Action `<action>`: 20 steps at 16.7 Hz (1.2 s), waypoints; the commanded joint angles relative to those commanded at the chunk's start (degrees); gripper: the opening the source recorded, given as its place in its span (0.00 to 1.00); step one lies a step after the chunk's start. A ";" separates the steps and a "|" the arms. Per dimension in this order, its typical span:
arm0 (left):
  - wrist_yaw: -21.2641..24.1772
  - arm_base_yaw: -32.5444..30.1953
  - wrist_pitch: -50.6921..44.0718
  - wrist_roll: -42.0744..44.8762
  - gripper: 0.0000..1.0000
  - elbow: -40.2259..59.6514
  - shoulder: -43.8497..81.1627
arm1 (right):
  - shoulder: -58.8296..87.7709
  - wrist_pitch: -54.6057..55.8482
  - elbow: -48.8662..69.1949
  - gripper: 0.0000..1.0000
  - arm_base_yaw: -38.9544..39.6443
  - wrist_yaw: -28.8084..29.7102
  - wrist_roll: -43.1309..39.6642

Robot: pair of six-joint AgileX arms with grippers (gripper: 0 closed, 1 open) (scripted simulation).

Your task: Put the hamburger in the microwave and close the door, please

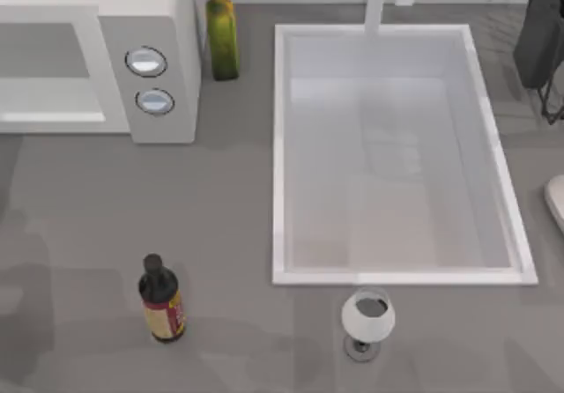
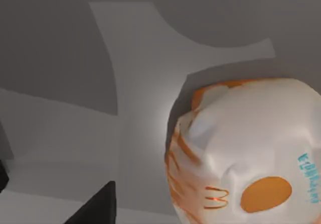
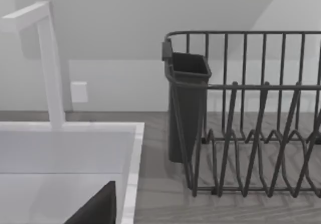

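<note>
Your left wrist camera is right up against the hamburger (image 2: 246,158), wrapped in white and orange, on the open grey countertop. Can't tell from this whether your left gripper is actually holding it. From above, the microwave (image 1: 132,67) sits at the table's back left, cavity open, near an olive oil bottle (image 1: 222,39).

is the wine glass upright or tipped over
Upright. In the top view the wine glass stands on its foot in front of the sink, its bowl rim facing up.
</note>
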 joint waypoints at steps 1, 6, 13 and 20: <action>0.00 0.02 3.03 0.09 1.00 -1.29 1.41 | 0.00 0.00 0.00 1.00 0.00 0.00 0.00; 0.01 0.19 13.45 0.35 1.00 -6.44 6.92 | 0.00 0.00 0.00 1.00 0.00 0.00 0.00; 0.01 0.19 13.77 0.35 0.77 -6.64 7.11 | 0.00 0.00 0.00 1.00 0.00 0.00 0.00; 0.01 0.19 13.77 0.35 0.25 -6.64 7.11 | 0.00 0.00 0.00 1.00 0.00 0.00 0.00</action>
